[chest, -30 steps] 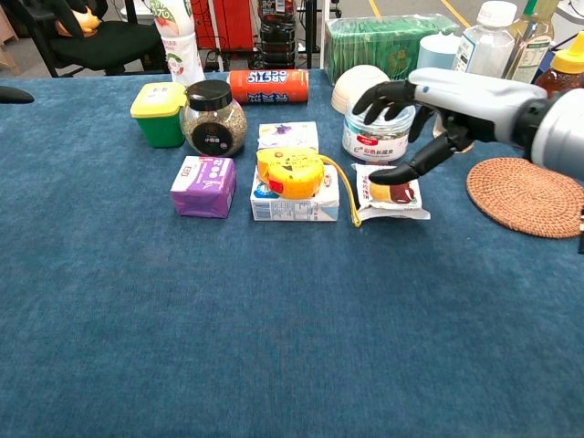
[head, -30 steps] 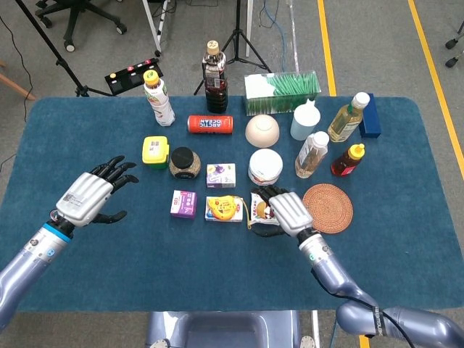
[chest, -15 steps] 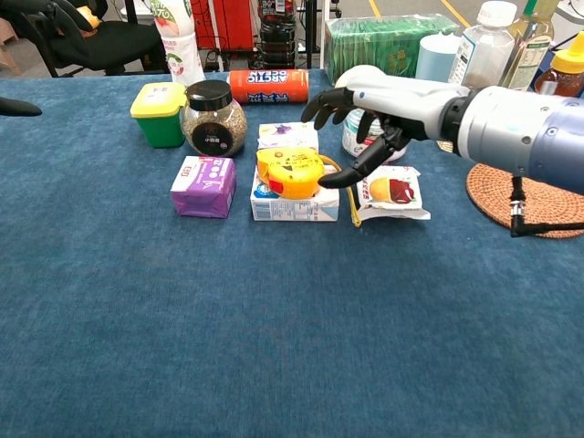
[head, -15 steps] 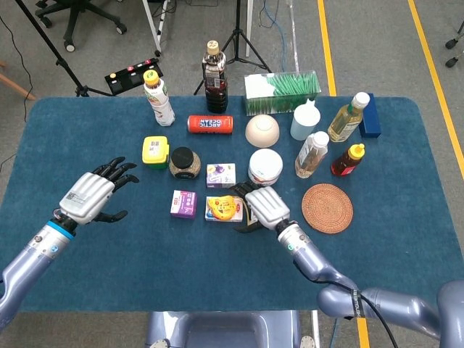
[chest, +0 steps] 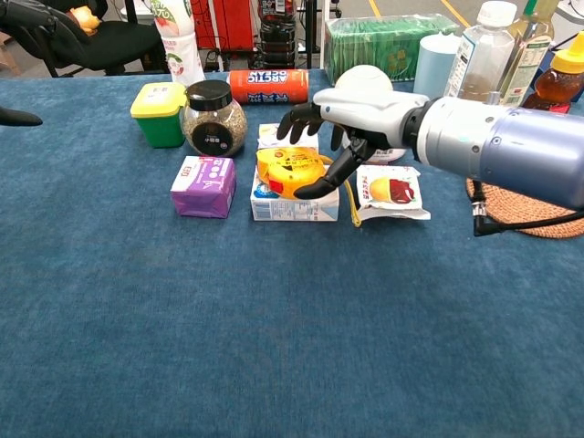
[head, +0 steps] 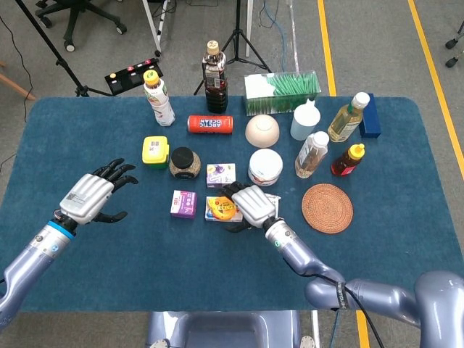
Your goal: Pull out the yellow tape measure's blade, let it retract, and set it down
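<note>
The right hand [chest: 351,114] had swung leftward off the snack packet [chest: 391,191] and hovered open over the tape measure [chest: 288,171], which sat under its fingers on a carton [chest: 294,205], so grasping came next.

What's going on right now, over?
Right robot hand open, closing on tape measure. Tape measure sits on a small box. Left robot hand open, idle. Snack packet alongside.

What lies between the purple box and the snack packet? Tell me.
In the chest view: the white carton with the yellow tape measure on top, and the right hand reaching over it.
</note>
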Robot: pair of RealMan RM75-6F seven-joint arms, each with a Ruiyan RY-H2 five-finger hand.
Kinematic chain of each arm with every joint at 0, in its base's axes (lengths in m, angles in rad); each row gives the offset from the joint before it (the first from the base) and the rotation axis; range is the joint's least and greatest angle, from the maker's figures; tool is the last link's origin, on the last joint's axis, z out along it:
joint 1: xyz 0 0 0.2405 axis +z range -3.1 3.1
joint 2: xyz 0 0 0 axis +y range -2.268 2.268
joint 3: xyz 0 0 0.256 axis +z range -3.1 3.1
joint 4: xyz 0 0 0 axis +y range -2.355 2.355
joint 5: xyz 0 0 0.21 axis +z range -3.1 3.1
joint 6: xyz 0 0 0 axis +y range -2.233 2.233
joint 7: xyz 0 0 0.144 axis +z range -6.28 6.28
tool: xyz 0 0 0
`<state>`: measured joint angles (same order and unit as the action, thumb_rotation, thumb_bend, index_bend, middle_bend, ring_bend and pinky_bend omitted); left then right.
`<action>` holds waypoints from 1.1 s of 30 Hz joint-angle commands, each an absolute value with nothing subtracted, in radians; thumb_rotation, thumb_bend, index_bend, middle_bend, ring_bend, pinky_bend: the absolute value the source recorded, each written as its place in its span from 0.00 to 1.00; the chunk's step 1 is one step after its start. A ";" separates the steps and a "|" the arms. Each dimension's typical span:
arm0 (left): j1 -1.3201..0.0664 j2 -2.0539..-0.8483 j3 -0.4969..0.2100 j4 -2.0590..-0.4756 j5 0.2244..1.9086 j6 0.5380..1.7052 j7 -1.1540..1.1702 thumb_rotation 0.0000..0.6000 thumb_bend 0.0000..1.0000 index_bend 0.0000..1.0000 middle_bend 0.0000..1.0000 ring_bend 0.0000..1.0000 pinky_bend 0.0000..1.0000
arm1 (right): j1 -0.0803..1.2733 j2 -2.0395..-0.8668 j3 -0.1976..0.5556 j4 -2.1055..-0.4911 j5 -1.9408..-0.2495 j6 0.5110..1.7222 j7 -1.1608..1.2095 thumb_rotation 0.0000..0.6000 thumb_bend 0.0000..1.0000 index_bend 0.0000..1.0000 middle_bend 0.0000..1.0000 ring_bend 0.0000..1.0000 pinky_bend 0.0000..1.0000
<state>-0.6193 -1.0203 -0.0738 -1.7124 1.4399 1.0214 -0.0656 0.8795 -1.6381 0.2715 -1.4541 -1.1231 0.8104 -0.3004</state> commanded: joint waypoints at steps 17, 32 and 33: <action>-0.605 -1.028 -0.071 -1.675 1.459 1.019 -0.116 1.00 0.21 0.24 0.13 0.01 0.19 | 0.914 -1.668 0.253 -1.396 -1.080 0.820 -0.311 0.68 0.25 0.26 0.27 0.25 0.30; -0.597 -1.037 -0.066 -1.640 1.467 1.017 -0.145 1.00 0.21 0.24 0.13 0.01 0.19 | 0.934 -1.709 0.252 -1.328 -1.052 0.819 -0.298 0.68 0.25 0.49 0.43 0.44 0.47; -0.596 -1.038 -0.065 -1.637 1.469 1.016 -0.149 1.00 0.21 0.24 0.13 0.01 0.19 | 0.933 -1.711 0.253 -1.325 -1.052 0.822 -0.295 0.68 0.25 0.51 0.45 0.47 0.50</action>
